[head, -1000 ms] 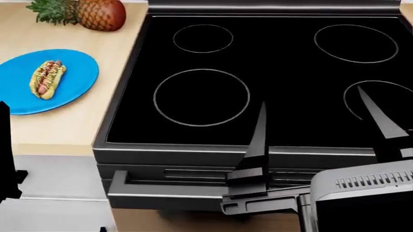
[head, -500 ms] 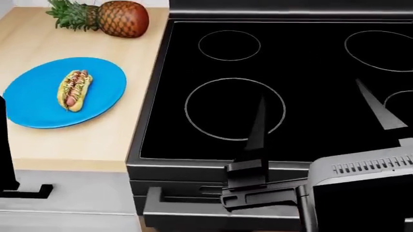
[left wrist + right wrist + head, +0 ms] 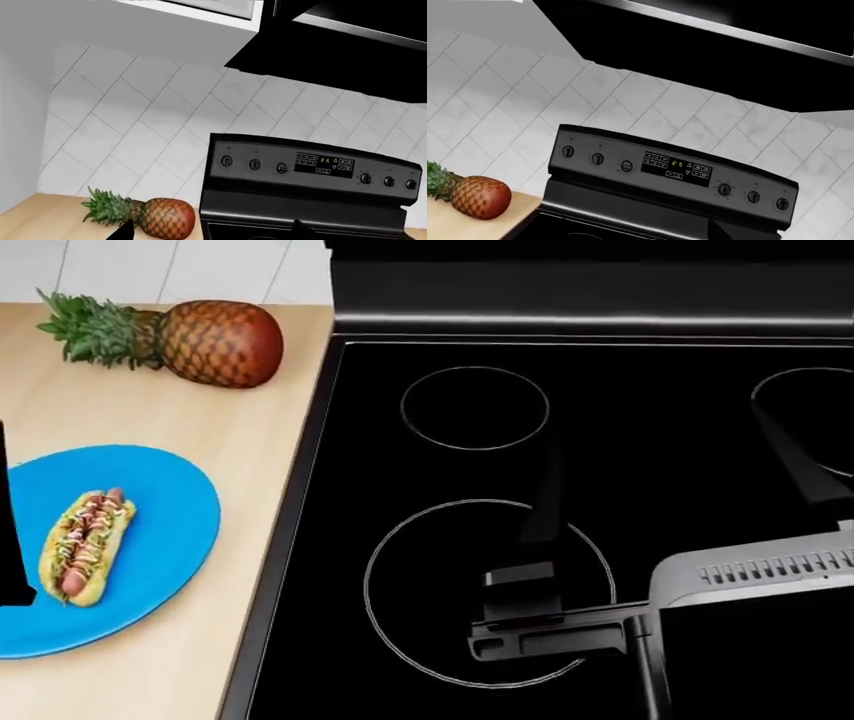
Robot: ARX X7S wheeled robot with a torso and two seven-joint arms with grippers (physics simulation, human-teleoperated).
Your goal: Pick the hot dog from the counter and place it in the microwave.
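Hot dog, lower left on blue plate: soft, light; grip bun sides gently. Right end effector released; left's state indeterminable.

Round blue plate: near the worktop's front edge, partly cut off by the frame. Whole brown pineapple with green crown: lying on its side at the worktop's back edge, beside the stove. Black glass stovetop: ringed burners, abutting the worktop's right edge. Dark control panel: knobs, small lit display. White diagonal-tiled wall behind.
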